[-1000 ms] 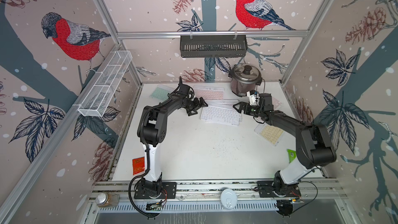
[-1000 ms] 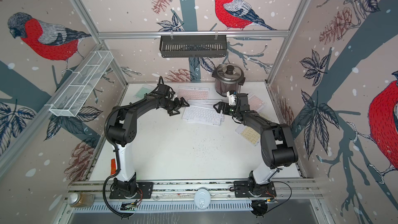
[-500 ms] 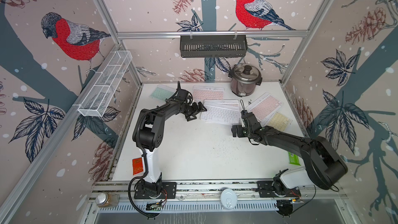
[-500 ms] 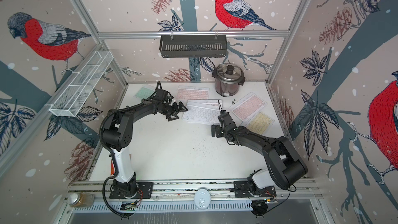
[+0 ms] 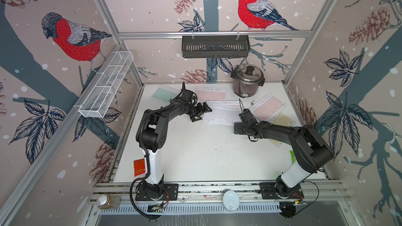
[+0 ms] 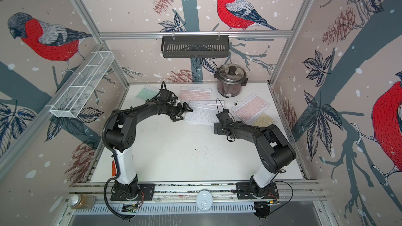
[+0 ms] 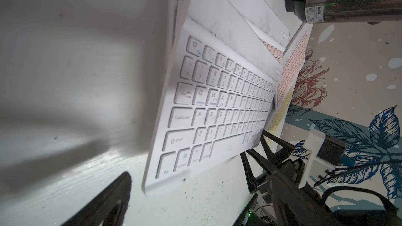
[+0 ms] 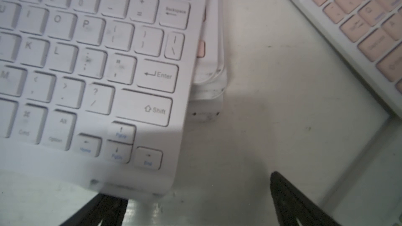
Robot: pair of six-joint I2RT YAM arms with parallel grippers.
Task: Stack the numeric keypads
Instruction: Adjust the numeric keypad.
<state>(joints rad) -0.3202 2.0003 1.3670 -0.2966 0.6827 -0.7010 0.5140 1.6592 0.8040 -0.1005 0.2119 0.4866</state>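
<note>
Several numeric keypads (image 5: pixel 221 115) piled, long axis side to side; left tool (image 5: pixel 203 110), right tool (image 5: pixel 237 128) — both agape, empty

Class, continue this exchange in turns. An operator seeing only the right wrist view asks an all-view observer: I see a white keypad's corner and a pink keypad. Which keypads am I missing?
Observer: A mint keypad lies by itself in the far left corner.
Operator: Where is the left gripper?
Observer: The left gripper stands open at the pile's left end.
Operator: Anything under my arm?
Observer: A yellow keypad, partly covered by the right arm.
</note>
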